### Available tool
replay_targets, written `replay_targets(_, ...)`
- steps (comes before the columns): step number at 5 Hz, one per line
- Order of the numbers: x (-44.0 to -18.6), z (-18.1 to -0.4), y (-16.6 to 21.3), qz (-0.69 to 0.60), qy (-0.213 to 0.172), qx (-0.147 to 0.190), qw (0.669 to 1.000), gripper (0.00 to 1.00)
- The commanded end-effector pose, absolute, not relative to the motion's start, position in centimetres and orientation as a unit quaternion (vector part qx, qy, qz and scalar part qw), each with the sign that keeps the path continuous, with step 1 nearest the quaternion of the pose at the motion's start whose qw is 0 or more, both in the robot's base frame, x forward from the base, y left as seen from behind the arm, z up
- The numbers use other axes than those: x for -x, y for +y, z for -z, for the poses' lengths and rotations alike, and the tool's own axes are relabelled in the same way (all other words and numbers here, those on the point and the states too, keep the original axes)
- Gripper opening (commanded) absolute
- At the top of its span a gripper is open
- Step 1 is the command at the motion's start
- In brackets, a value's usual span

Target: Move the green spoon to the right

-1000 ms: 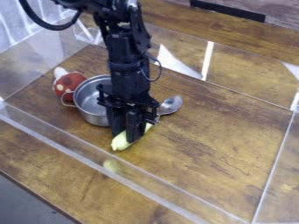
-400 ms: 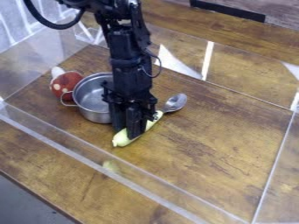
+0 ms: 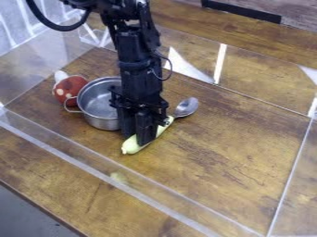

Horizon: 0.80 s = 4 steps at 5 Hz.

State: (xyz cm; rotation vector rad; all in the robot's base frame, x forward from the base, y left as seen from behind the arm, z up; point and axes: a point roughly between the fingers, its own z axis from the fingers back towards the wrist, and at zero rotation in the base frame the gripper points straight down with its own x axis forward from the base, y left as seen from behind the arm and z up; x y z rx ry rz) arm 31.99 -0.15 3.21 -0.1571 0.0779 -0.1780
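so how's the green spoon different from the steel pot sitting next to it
The green spoon is long and thin with a pale yellow-green handle; the steel pot is round, wide and all shiny metal. The spoon lies flat on the wooden table with the claw closed on its handle; nothing grips the pot, which stands upright. The spoon sits nearer the camera than the pot. Both have shiny metal: the spoon's bowl matches the pot.

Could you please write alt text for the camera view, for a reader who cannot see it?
A black robot arm's gripper points down, closed on the green spoon lying on a wooden table. A steel pot stands just left of it.
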Motion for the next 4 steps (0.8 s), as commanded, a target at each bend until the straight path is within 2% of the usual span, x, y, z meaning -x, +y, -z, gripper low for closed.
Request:
replay_targets(1, -33.8, -4.5, -2.6, 0.131, -0.009, 0.08, 0.988, 0.0)
replay_targets(3, -34.4, -5.4, -4.6, 0.156, -0.022, 0.09, 0.983, 0.0)
replay_targets(4, -36.1, -5.9, -7.5, 0.205, -0.037, 0.093, 0.974, 0.0)
